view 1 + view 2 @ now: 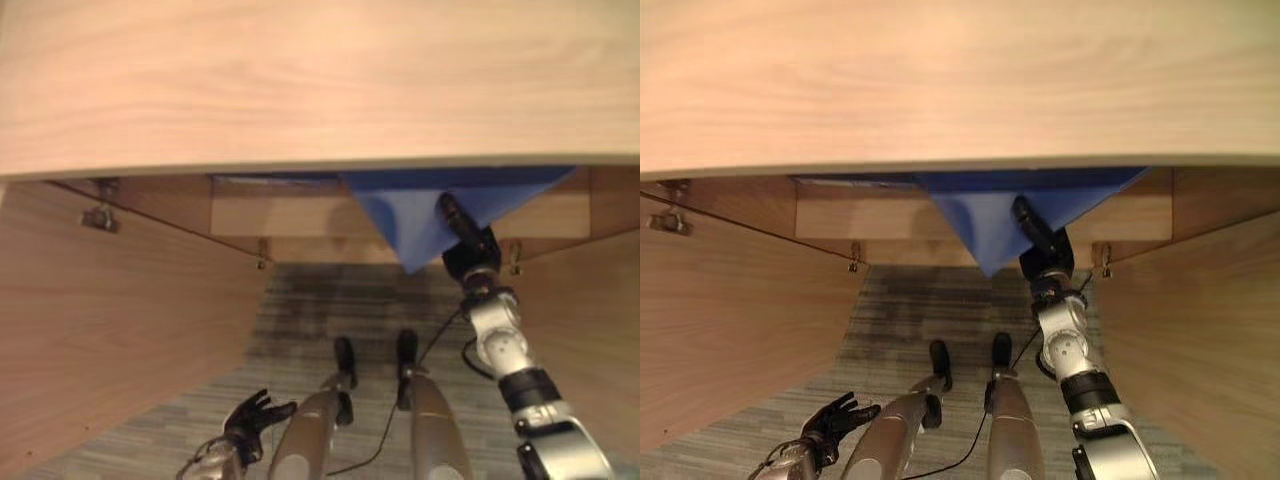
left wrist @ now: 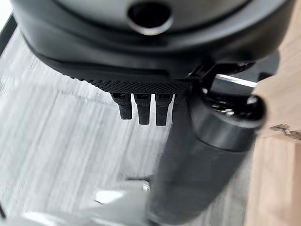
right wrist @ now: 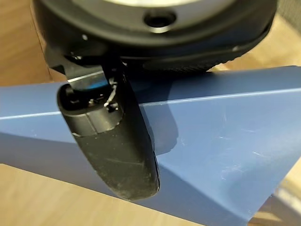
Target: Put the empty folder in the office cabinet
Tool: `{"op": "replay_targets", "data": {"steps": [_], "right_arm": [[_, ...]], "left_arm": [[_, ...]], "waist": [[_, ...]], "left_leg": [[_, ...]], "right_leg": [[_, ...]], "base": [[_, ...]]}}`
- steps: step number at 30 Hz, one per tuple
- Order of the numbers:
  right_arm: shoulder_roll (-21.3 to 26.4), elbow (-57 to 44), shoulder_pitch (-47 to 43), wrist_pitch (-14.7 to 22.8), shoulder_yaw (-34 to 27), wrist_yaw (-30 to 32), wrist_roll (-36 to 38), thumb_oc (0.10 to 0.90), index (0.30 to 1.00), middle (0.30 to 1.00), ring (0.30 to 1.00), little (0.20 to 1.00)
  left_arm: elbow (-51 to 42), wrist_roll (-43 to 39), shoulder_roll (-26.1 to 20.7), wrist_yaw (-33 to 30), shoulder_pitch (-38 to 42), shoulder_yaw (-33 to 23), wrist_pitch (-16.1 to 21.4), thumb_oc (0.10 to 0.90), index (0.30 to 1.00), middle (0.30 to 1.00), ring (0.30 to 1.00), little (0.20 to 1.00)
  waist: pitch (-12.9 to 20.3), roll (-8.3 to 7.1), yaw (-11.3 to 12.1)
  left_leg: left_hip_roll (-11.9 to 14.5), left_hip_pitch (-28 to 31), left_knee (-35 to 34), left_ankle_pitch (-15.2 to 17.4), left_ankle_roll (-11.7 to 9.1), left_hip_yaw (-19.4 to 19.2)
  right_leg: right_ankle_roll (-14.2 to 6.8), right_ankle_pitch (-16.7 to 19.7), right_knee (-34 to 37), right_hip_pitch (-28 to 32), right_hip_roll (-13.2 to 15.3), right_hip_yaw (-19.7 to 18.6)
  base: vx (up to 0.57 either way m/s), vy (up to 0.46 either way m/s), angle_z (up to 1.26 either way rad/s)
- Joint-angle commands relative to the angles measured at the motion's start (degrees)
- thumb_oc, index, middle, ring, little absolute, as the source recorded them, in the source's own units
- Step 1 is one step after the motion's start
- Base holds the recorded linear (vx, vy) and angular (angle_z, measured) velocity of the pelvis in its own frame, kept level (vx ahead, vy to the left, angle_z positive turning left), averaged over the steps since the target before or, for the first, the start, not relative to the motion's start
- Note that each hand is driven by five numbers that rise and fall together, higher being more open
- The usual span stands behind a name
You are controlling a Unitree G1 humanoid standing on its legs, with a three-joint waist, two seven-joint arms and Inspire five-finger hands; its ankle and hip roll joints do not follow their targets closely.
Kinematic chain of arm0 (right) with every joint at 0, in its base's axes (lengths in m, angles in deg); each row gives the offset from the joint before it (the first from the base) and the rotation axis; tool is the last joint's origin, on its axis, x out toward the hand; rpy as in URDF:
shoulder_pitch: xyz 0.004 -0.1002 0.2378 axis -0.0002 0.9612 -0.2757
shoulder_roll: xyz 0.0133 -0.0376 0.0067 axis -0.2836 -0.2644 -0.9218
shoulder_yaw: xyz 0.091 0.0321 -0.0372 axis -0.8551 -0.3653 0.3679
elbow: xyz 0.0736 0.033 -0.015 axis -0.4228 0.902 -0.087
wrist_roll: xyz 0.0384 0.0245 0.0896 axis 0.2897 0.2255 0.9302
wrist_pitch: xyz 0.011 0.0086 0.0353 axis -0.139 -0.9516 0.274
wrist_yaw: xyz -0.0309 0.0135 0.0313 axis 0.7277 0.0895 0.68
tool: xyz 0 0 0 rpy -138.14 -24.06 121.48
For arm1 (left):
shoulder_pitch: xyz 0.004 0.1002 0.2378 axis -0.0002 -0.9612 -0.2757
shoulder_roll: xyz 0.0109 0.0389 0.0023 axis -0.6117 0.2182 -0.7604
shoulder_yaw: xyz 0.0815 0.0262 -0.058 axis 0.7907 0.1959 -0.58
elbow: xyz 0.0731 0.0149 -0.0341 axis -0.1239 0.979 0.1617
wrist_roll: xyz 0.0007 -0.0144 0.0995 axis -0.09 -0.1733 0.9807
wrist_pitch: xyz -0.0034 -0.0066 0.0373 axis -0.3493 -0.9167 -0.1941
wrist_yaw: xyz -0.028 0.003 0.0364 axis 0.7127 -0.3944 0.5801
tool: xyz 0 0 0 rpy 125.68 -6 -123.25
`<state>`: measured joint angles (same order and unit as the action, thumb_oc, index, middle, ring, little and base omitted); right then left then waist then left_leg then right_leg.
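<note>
Right hand [image 1: 468,240], at centre frame, pinches the blue folder [image 1: 420,215] at the cabinet [image 1: 250,215] opening; left hand [image 1: 252,418], lower left, hangs with fingers loosely spread.

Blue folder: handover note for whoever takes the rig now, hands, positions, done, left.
Right robot hand: thumb pressed on the blue folder, pinching it; fingers behind the sheet are hidden.
Left robot hand: low at the robot's side over the carpet, fingers relaxed, holding nothing.
Folder: its far part lies under the cabinet's top panel, inside the opening between the two open doors; one corner juts out toward the robot.
Done: folder brought to the cabinet and partly inserted.
Left: push it fully in, release, withdraw the right arm. Whether the doors need closing is your call.
</note>
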<state>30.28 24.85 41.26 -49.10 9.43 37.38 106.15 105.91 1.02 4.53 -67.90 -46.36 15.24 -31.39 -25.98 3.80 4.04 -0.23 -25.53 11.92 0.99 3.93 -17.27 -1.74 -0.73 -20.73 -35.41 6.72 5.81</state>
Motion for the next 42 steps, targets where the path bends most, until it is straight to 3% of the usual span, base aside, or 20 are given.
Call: {"op": "replay_targets", "data": {"steps": [1,4,6,16,27,28,34,42], "right_arm": [[0.6,-11.79,-4.94,7.31,-2.13,-1.83,1.16,0.4,0.3,0.3,0.3,0.3],[1.14,-13.5,-7.7,10.16,-3.76,-0.6,1.65,0.4,0.3,0.3,0.3,0.3],[2.4,-12.42,-11.3,12.45,-4.21,0.69,2.16,0.4,0.3,0.3,0.3,0.3],[6.05,-4.62,-27.17,17.74,-4.82,5.1,5.96,0.4,0.3,0.3,0.3,0.3],[7.36,13.69,-44.23,16.73,-3.13,10.05,9.67,0.4,0.3,0.3,0.3,0.3],[7.99,19.28,-47.56,14.8,-1.44,11.18,9.62,0.4,0.3,0.3,0.3,0.3],[8.46,28.18,-51.06,9.87,0.47,10.57,10.42,0.4,0.3,0.3,0.3,0.3],[7.78,33.49,-53.48,7.9,0.32,8.67,13.73,0.4,0.3,0.3,0.3,0.3]], "left_arm": [[1.62,-1.99,-2.94,-3.08,-7.31,2.18,-1.46,0.8,0.9,0.9,0.9,0.9],[-0.98,-2.1,-3.83,-4.09,-7.13,2.25,-0.61,0.8,0.9,0.9,0.9,0.9],[-1.19,-1.3,-4.39,-4.39,-7.0,2.64,-0.56,0.8,0.9,0.9,0.9,0.9],[-4.1,-2.79,-5.79,-5.83,-7.12,6.95,-0.27,0.8,0.9,0.9,0.9,0.9],[-3.96,-5.62,-7.36,-6.94,-5.81,10.69,-0.88,0.8,0.9,0.9,0.9,0.9],[-3.2,-5.71,-7.82,-6.68,-5.69,11.35,-1.09,0.8,0.9,0.9,0.9,0.9],[-1.58,-5.03,-8.56,-5.9,-5.44,11.73,-1.52,0.8,0.9,0.9,0.9,0.9],[-1.69,-4.09,-9.16,-5.24,-6.12,12.85,-1.39,0.8,0.9,0.9,0.9,0.9]], "waist": [[2.42,0.22,0.72],[0.71,0.22,0.31],[-0.29,0.43,0.41],[-0.35,0.87,1.49],[2.17,1.06,3.77],[3.09,1.08,4.67],[4.56,1.51,6.25],[6.1,2.5,8.31]], "left_leg": [[1.7,-6.97,3.14,1.7,-2.87,3.65],[1.76,-11.35,5.6,2.23,-2.74,4.55],[2.72,-15.12,9.23,3.33,-2.44,4.9],[4.1,-26.99,21.6,7.81,-2.04,5.55],[3.01,-26.74,20.2,8.03,-2.03,6.24],[2.57,-26.09,18.85,7.64,-2.25,6.53],[1.92,-25.98,18.8,7.54,-2.44,7.36],[1.54,-26.39,18.93,7.54,-2.56,8.0]], "right_leg": [[-2.57,-3.26,-2.29,0.12,4.74,7.3],[-2.45,-3.17,-1.09,-2.41,4.01,6.1],[-1.73,-4.18,-5.33,-7.03,4.05,5.88],[0.11,-9.38,-17.94,-18.68,5.06,4.39],[0.47,-10.34,-18.51,-19.07,4.68,4.82],[0.39,-10.38,-18.0,-18.43,4.66,5.02],[0.43,-11.05,-18.5,-17.86,4.9,5.59],[0.17,-11.66,-19.24,-17.95,5.32,6.08]], "base": [[-0.09,-0.156,-0.67],[-0.04,-0.043,-0.08],[-0.01,-0.032,0.07],[-0.01,-0.05,0.06],[0.0,-0.007,0.03],[0.0,0.0,0.0],[0.01,-0.019,0.06],[0.01,-0.014,0.08]]}}
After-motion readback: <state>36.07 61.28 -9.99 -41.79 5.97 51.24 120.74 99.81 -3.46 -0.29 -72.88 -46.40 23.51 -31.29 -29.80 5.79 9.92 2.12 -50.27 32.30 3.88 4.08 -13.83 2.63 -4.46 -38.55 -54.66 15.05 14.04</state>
